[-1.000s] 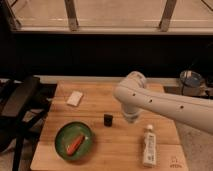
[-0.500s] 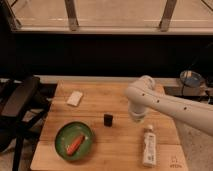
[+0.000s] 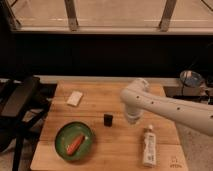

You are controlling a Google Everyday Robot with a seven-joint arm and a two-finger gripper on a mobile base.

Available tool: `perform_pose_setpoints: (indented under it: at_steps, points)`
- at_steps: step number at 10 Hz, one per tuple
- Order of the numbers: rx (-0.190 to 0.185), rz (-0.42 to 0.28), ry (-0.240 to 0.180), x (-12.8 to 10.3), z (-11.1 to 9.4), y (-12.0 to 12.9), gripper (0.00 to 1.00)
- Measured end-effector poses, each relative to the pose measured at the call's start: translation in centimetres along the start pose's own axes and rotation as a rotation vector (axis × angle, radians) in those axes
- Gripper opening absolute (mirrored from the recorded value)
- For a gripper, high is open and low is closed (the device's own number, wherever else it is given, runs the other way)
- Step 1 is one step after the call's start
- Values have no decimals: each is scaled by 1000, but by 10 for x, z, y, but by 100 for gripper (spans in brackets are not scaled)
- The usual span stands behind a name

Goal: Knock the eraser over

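We record a wooden table (image 3: 102, 97) set before a dark wall, with a pale, barred window band along the top of the view. The eraser (image 3: 108, 119), a small black block, stands upright near the middle of the table, clear of every other item and touching nothing. Just to its right, with a narrow strip of bare wood between them, the gripper (image 3: 133, 119) hangs low over the tabletop at the end of the white arm (image 3: 165, 106), which reaches in from the right edge. We cannot tell whether the gripper is open or closed, as the wrist housing covers it, and we see nothing held in it. We see no contact between it and the eraser. Below and left of the eraser lies the green plate (image 3: 60, 134), carrying an orange item (image 3: 75, 144) laid at a slant. Further out, at the upper left of the table, rests a flat white block (image 3: 75, 98), well apart from the eraser. On the right front of the table lies a white tube (image 3: 149, 146), lengthwise, just below the gripper. Off the table, a dark frame (image 3: 20, 100) stands at the left and a round metallic object (image 3: 190, 77) sits at the right. Count: one eraser, one white block, one plate, one orange item, one tube, one arm, one gripper.
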Motion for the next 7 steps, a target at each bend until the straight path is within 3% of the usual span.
perform_pose_setpoints:
  at_steps: [4, 7]
  points:
    - [-12, -76, 7, -48, -9, -18, 15]
    - [1, -101, -1, -80, -17, -41, 15]
